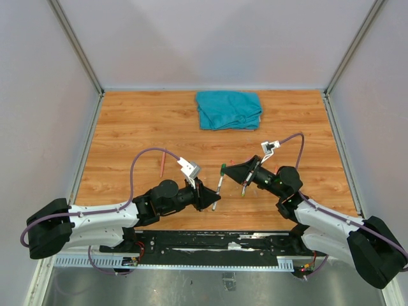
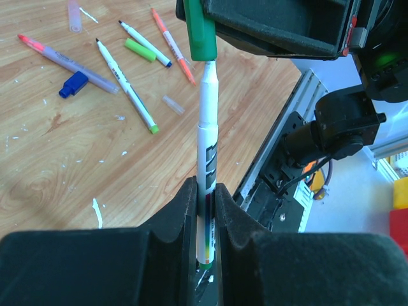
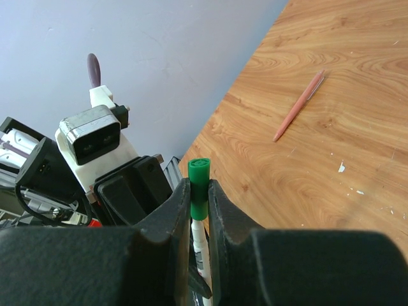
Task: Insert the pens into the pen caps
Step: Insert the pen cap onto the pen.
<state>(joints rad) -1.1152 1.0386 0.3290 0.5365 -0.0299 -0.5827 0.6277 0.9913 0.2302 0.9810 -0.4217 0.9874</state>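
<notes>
Two grips: left pincer (image 2: 204, 189) clamps white pen (image 2: 208, 121), right pincer (image 3: 198, 186) clamps green cap (image 3: 199, 168); barrel print (image 2: 210, 154) unreadable.

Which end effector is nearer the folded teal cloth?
Right. The right end effector, holding the green plastic pen cap, is on the near side of the folded teal cloth; the left end effector, gripping the white pen, is farther back from it.

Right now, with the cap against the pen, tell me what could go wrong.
1. The left hand grips the pen low on its barrel, far from the green cap. A push from above may tilt the pen or slide it through the grip.
2. The cap looks slightly off the pen's line, so it may jam or twist in the right hand.
</notes>
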